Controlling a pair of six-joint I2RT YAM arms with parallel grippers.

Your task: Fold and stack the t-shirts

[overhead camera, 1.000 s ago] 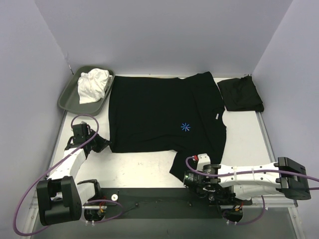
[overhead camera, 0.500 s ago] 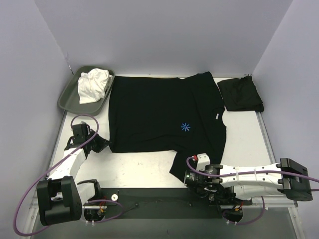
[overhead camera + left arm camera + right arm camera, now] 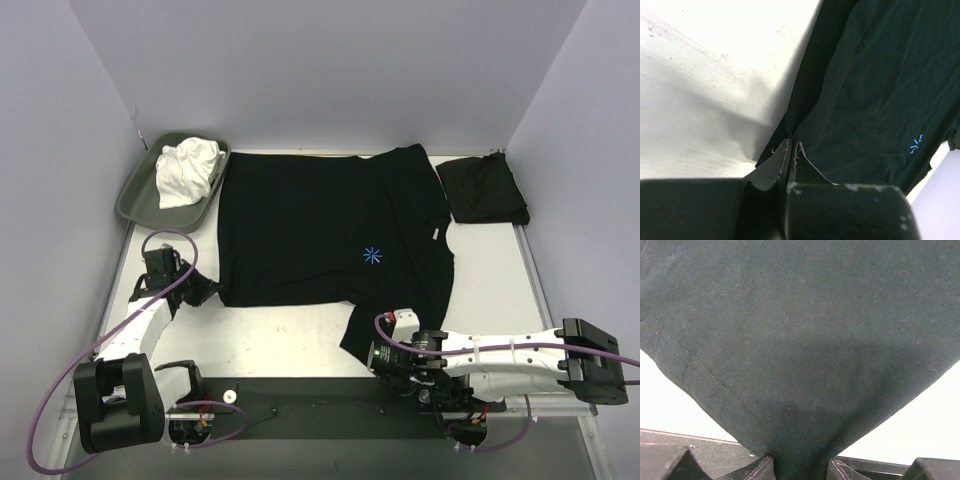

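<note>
Lying flat across the middle of the surface [image 3: 290,335], the shirt [image 3: 310,220] had its hem toward the left edge and its neck toward the right. The left arm [image 3: 140,325] reached to the hem corner by the near edge, its jaws shut tight on a pinch of that thin cloth, as the left wrist view showed. The right arm [image 3: 500,355] lay along the near edge with its jaws either side of the tip of the near sleeve [image 3: 365,330]. They stood about half narrowed with the cloth funnelling down between them, and I could not tell whether they pinched it. Taking the near side at both ends looked to me like the set-up for carrying that long edge over toward the far edge, so the shirt would fold along its length without skewing

A folded shirt [image 3: 484,190] sat at the far right corner, just beside the spread one's shoulder, probably as the base of the stack. A tray [image 3: 133,195] at the far left corner held a crumpled white cloth [image 3: 187,170]

A small blue star-like emblem [image 3: 373,254] showed on the chest, with no letters. A pale tag [image 3: 437,233] at the neck was too small to read
</note>
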